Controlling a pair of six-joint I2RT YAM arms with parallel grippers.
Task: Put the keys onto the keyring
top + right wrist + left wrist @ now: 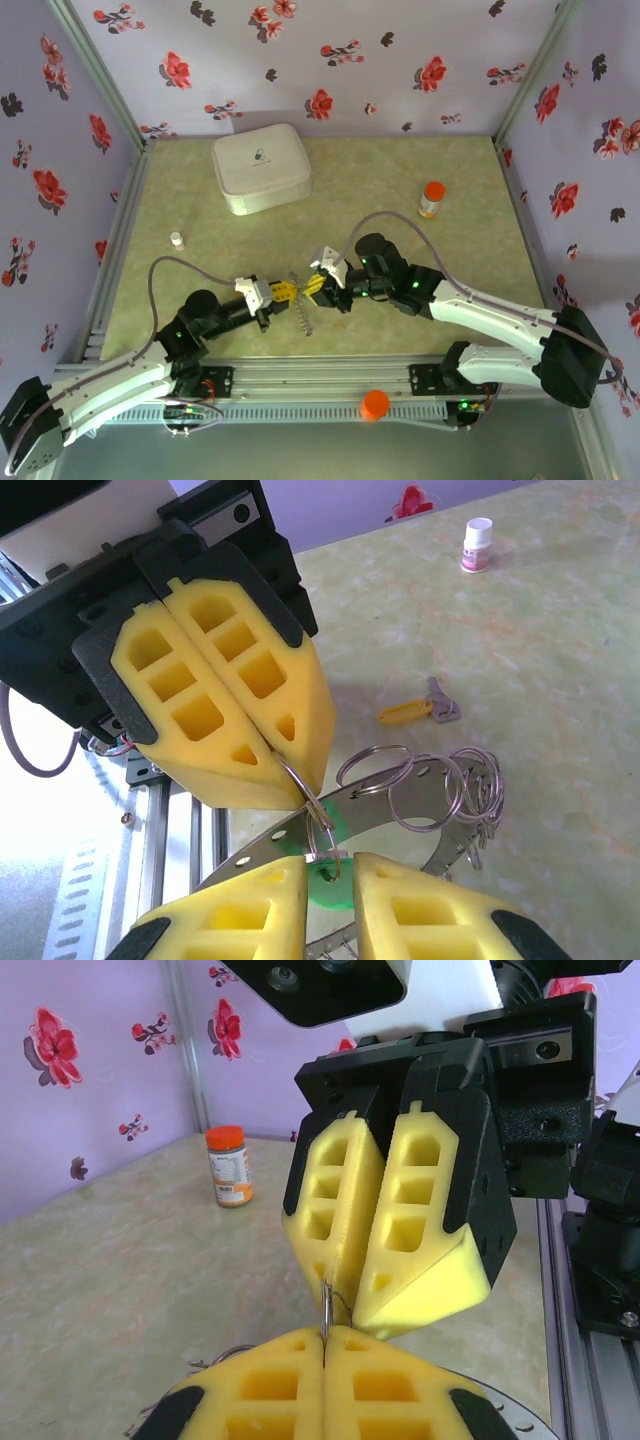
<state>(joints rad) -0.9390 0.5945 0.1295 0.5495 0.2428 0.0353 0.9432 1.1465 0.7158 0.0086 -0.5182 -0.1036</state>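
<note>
- L pincer (292,776): yellow pads pressed tight together, no gap btw them. Tips pinch a small wire ring (325,1312), which sticks out edge-on from the pad seam in the L wrist view.
- R pincer (330,875): fingers a narrow gap apart, tip to tip w/ the L pincer. The small wire ring and the green key (325,892) sit in that gap. Can't tell whether the pads actually press on either.
- In the L wrist view the R pads (335,1210) look nearly closed, w/ a thin slit btw them, tips right at the ring.
- Keyring (372,792): flat grey band w/ holes along the rim and several loose wire loops on it. It sits just below and beside the two sets of tips, well above the worktop (560,680). From above it shows as a toothed strip under the meeting point of the pincers, near the front edge.
- Green key: only its head shows, at the grey band's edge, btw the R fingers.
- Yellow key (408,712): flat on the worktop, near the keyring but apart from it, held by neither pincer.
</note>
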